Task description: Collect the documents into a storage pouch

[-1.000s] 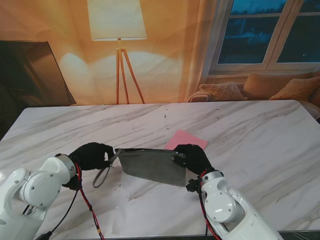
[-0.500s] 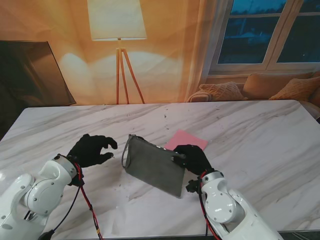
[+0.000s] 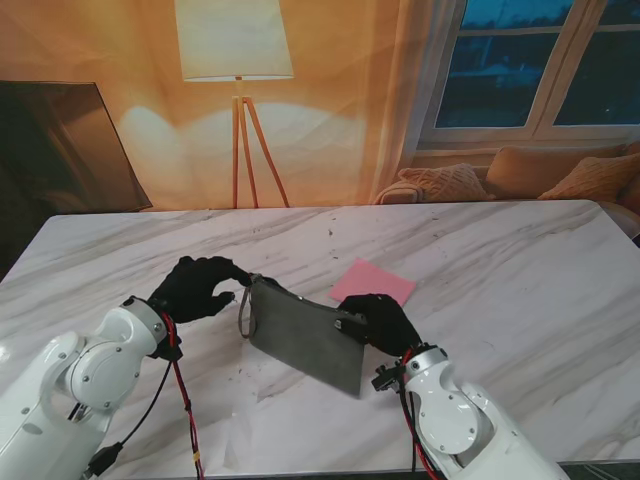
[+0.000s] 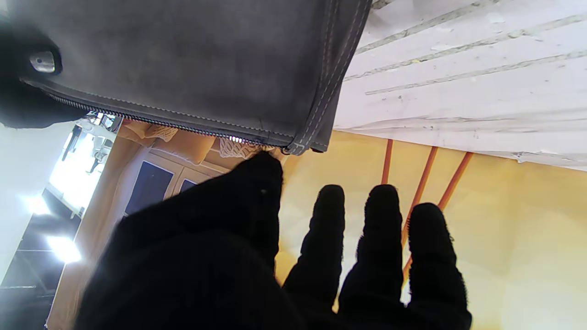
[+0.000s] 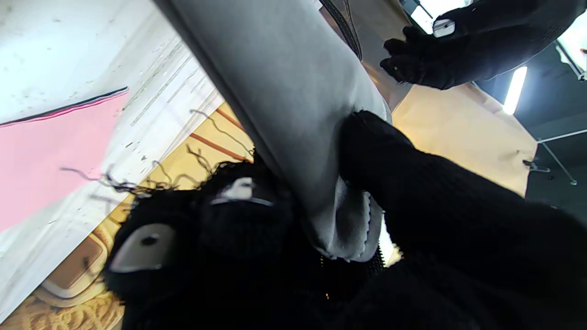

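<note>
While the right hand clamps one corner of the grey pouch, holding it tilted above the marble table, the left hand reaches its other end with fingers spread, one fingertip meeting the zipper corner. Just beyond lies a pink document.

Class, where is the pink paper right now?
In the stand view the pink paper lies flat on the table, right of centre, just beyond the right hand and the pouch.

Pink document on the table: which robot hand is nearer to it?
Right. The right hand grips the pouch beside the pink document; the left hand is across the pouch, at its far corner.
</note>
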